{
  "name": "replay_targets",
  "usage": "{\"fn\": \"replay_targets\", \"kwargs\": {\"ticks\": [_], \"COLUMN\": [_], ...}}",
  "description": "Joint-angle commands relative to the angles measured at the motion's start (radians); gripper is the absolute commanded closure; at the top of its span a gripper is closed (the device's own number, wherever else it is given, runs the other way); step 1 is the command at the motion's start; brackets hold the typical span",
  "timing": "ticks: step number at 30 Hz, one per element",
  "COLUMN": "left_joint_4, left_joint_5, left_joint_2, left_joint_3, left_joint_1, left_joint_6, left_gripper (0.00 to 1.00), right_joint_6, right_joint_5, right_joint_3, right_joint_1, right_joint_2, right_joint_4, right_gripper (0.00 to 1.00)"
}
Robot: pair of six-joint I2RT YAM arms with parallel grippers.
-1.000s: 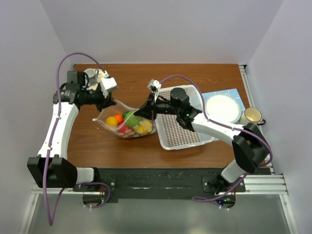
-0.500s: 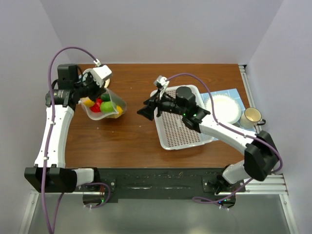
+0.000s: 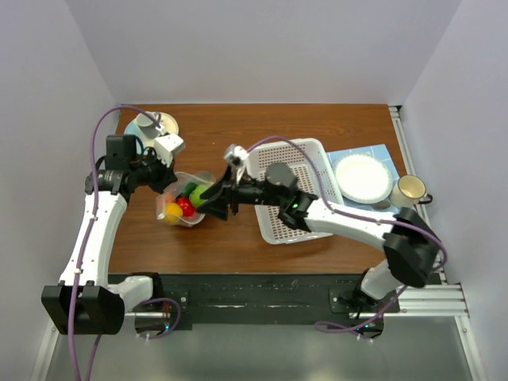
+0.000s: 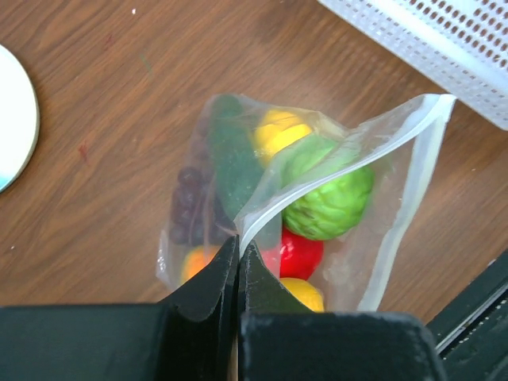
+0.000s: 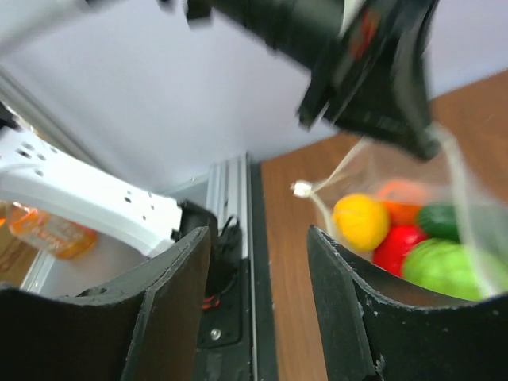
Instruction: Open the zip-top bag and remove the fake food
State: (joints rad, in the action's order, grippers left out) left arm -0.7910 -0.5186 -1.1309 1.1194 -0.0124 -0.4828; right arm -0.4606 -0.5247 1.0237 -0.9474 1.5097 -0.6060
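Note:
The clear zip-top bag (image 3: pixel 182 208) hangs open-mouthed from my left gripper (image 3: pixel 164 181), low over the table left of centre. In the left wrist view the jaws (image 4: pixel 238 242) are shut on the bag's rim (image 4: pixel 341 139). Inside it lies the fake food: a green round one (image 4: pixel 329 194), a red one (image 4: pixel 300 254), a lemon (image 4: pixel 278 131), a cucumber (image 4: pixel 234 159), grapes (image 4: pixel 189 208) and an orange (image 4: pixel 194 262). My right gripper (image 3: pixel 205 198) is open and empty just right of the bag. In its own view (image 5: pixel 258 262) the bag (image 5: pixel 468 214) is at the right.
A white perforated basket (image 3: pixel 298 206) stands right of centre; its corner shows in the left wrist view (image 4: pixel 444 40). A white plate (image 3: pixel 363 176) on a blue mat and a mug (image 3: pixel 410 189) are at the far right. A cup on a saucer (image 3: pixel 151 123) sits at the back left.
A second ago both grippers held the bag stretched between them. The right one let go. The left swung the bag to the back left, then forward; the right gripper moved left up to it.

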Motion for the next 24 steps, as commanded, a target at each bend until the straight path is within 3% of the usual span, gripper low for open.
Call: {"fn": "replay_targets", "kwargs": {"ticks": [1, 7, 18, 24], "left_joint_4": [0.029, 0.018, -0.036, -0.079], "left_joint_5": [-0.084, -0.158, -0.236, -0.245], "left_joint_2": [0.028, 0.02, 0.019, 0.025], "left_joint_3": [0.014, 0.036, 0.059, 0.086], "left_joint_1": [0.003, 0.003, 0.031, 0.029], "left_joint_6": [0.047, 0.067, 0.026, 0.0], "left_gripper": [1.0, 1.0, 1.0, 1.0], "right_joint_6": [0.003, 0.218, 0.346, 0.336], "right_joint_5": [0.008, 0.214, 0.485, 0.549], "right_joint_3": [0.078, 0.22, 0.248, 0.214], "right_joint_1": [-0.063, -0.162, -0.163, -0.125], "right_joint_2": [0.119, 0.207, 0.257, 0.271], "right_joint_4": [-0.032, 0.21, 0.269, 0.247], "right_gripper": [0.39, 0.3, 0.24, 0.24]}}
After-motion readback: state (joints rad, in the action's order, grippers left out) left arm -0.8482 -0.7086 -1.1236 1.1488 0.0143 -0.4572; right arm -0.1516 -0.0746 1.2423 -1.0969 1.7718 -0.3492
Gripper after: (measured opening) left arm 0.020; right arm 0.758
